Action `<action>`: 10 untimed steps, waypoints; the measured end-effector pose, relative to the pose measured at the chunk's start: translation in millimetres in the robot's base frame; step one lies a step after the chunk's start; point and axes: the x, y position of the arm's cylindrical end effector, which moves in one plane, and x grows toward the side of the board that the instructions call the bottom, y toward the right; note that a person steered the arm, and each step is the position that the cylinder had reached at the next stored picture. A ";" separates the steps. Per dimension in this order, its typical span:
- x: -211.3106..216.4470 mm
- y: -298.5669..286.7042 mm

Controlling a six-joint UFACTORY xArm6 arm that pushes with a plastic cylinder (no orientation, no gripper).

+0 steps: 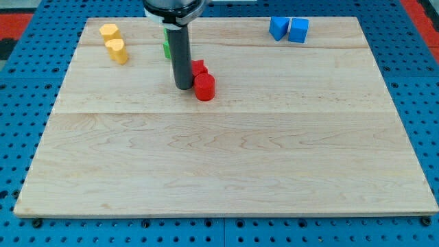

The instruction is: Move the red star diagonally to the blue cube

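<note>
Touching red star (198, 68) & red cylinder (204, 88), my tip (183, 86) on smooth wood board (226, 158); no fingers visible.

A robotics lab or test bench, seen from above and slightly in front. A pale wooden tabletop (226, 165) made of joined planks rests on a blue perforated metal base (20, 103) with a regular grid of mounting holes, visible past every edge of the tabletop. Red flooring or matting (418, 14) shows beyond the far corners. Small coloured blocks sit near the far edge, beside a dark robot rod (181, 58).
</note>
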 end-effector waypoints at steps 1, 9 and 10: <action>-22.7 10.7; -69.2 210.7; 21.7 183.6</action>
